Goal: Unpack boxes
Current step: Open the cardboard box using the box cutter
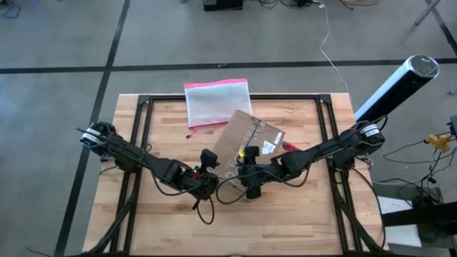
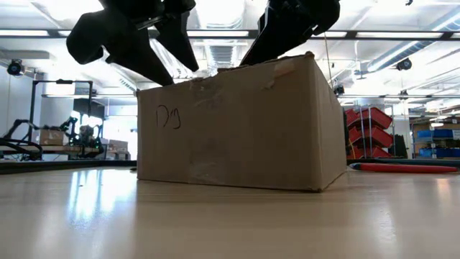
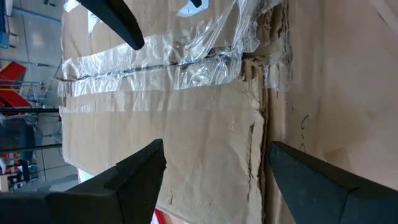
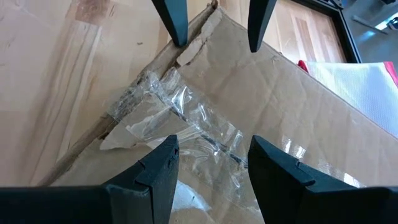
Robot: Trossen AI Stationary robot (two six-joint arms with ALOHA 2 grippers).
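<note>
Fingers of left gripper (image 3: 211,180) and right gripper (image 4: 208,165) spread apart over box (image 1: 246,143); tape (image 3: 155,65) wrinkled, seam unbroken; flaps shut; unpacking barely begun.

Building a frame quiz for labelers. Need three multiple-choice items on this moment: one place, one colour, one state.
1. Where does the zip pouch lie?
A. on top of the box
B. on the table beyond the box, away from the arms' bases
C. in the left gripper

2. What colour is the pouch's edge?
A. pink
B. green
C. black

3. How is the cardboard box now?
A. flaps wide open
C. crushed flat
B. flaps down, with clear tape on the seam

Answers: 1 B, the high view shows it there. 2 A, pink rim. 3 B, crinkled tape covers the seam in both wrist views.
</note>
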